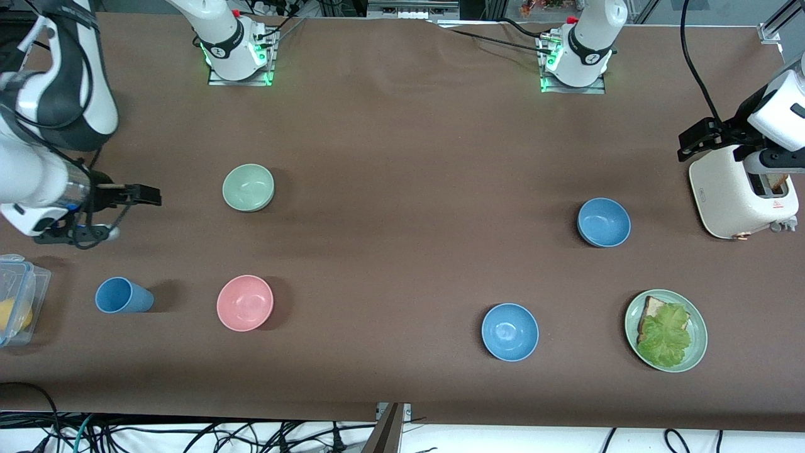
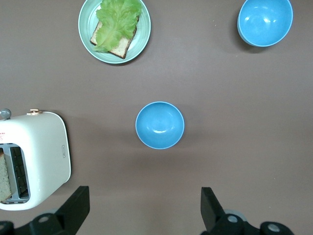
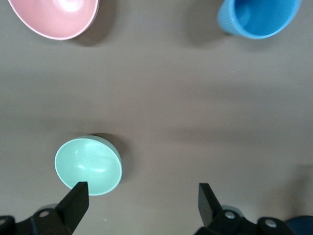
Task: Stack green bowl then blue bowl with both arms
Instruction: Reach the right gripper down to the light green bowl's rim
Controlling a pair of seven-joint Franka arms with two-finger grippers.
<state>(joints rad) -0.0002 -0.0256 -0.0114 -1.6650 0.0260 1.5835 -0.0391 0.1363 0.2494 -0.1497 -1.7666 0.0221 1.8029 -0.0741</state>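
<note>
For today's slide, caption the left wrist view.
Open left claw above blue bowl, beside toaster.

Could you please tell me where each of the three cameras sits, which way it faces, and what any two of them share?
Front view: high across the table, facing both bases; shows the right gripper and left gripper.
Left wrist view: on the left wrist, looking down at a blue bowl and toaster; open left gripper.
Right wrist view: looking down at the green bowl; open right gripper.
Shared: front and right wrist views both show the pink bowl.
</note>
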